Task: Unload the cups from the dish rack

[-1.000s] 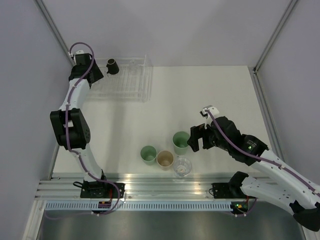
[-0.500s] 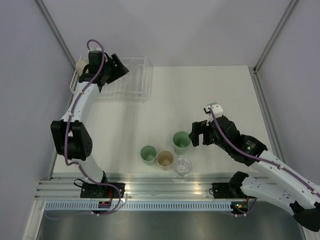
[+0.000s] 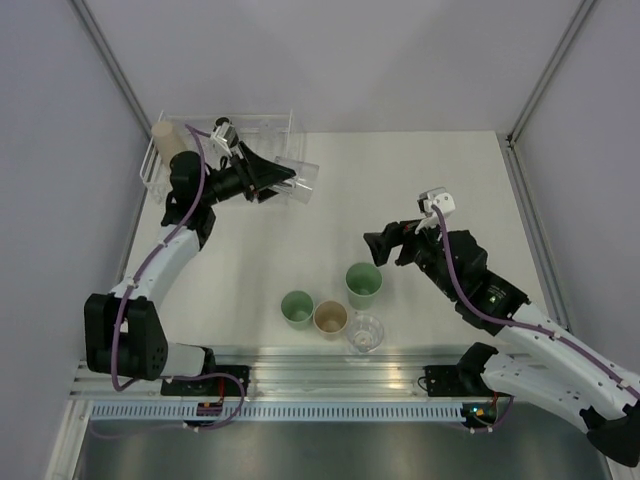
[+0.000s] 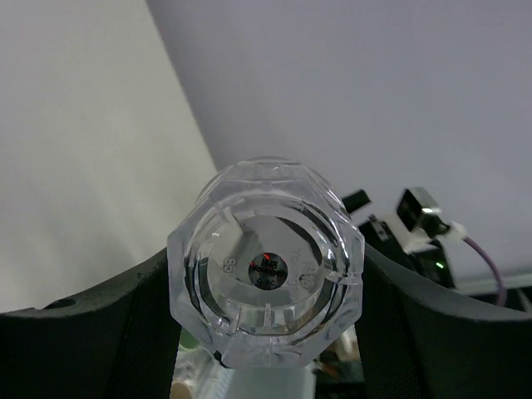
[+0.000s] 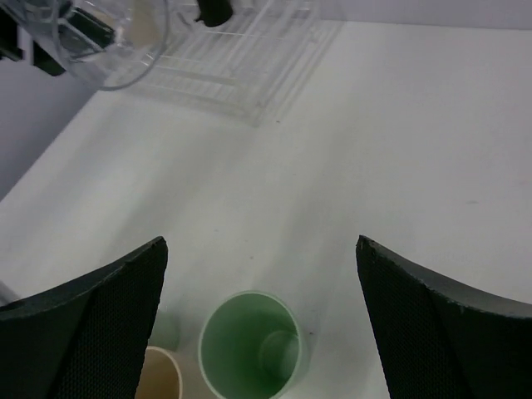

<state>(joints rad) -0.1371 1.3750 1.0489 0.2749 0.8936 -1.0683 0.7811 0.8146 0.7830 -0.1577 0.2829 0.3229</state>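
Note:
My left gripper [image 3: 268, 178] is shut on a clear cup [image 3: 298, 181] and holds it on its side in the air at the front right corner of the clear dish rack [image 3: 262, 128]. The left wrist view shows the cup's base [image 4: 266, 264] between the fingers [image 4: 104, 320]. A tan cup [image 3: 166, 136] stands at the rack's left end. A small black cup [image 5: 214, 10] sits in the rack. Two mint cups [image 3: 362, 281] [image 3: 297, 308], a tan cup [image 3: 330, 318] and a clear cup [image 3: 365, 333] stand near the front edge. My right gripper [image 3: 392, 245] is open and empty, just behind the mint cup [image 5: 249, 349].
Grey walls close in the table [image 3: 440, 190] on the left, back and right. The aluminium rail [image 3: 320, 362] with both arm bases runs along the near edge.
My left gripper took the clear cup out of the rack and swung it right and toward the front. My right gripper drew back and up from the mint cup.

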